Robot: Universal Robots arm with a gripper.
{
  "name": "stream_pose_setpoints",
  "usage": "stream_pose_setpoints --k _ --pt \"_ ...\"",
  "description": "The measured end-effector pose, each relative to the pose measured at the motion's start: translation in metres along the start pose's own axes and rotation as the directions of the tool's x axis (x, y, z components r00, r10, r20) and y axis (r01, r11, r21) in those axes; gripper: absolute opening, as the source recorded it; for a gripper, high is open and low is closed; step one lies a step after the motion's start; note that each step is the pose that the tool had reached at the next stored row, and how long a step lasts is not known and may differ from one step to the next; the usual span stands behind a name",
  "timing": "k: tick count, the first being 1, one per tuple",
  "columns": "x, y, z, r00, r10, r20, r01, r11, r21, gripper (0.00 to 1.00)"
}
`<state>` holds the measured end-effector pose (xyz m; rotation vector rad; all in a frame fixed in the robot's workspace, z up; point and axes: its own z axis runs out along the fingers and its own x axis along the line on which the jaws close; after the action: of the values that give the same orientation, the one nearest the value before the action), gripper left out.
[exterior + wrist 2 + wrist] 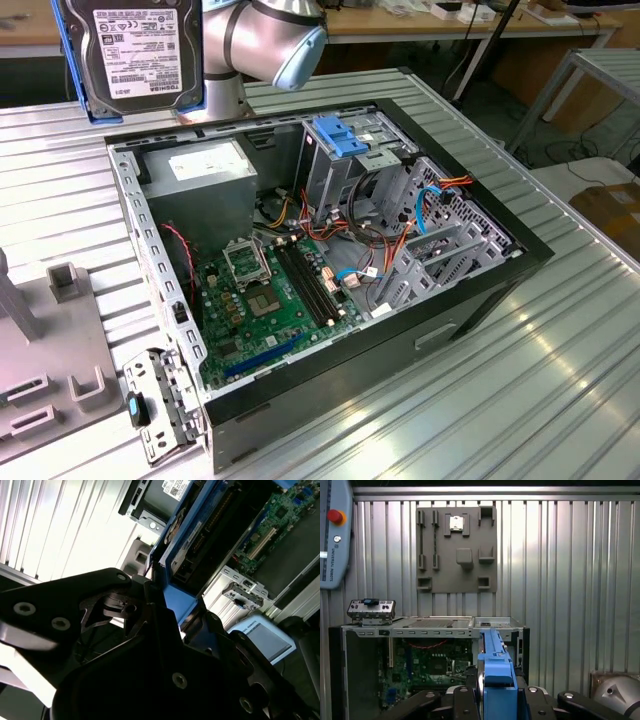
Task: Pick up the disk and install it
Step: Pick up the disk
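Exterior view oblique, overhead; 2 wrist views above shared case [450, 322].

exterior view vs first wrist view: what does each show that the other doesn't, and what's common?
Exterior view: the disk label-side on, arm joint, blue bracket atop the drive cage, power supply.
First wrist view: teach pendant, gripper shut on the disk, seen edge-on.
Both: the disk, open computer case, motherboard, grey fixture plate.
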<state>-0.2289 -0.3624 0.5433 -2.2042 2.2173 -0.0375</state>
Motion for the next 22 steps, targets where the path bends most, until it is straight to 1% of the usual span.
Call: stream_pose_setpoints --k 10,14,17,19,22 --pt "0.0000 -0.0026 0.0001 1.0000 0.000 0.0000 0.000 1.0000 0.0000 0.37" --pt "-0.0001 -0.0053 0.0001 1.0000 0.000 0.0000 0.000 1.0000 -0.0001 0.37" --pt "-0.0001 -0.0129 0.0005 1.0000 0.000 0.0000 0.000 1.0000 -0.0001 0.37" --pt "-0.0001 -0.0167 0.0007 1.0000 0.000 0.0000 0.000 1.0000 0.0000 0.37" --pt "-0.0002 -0.0299 0.0013 1.0000 0.000 0.0000 0.000 1.0000 -0.0001 0.37"
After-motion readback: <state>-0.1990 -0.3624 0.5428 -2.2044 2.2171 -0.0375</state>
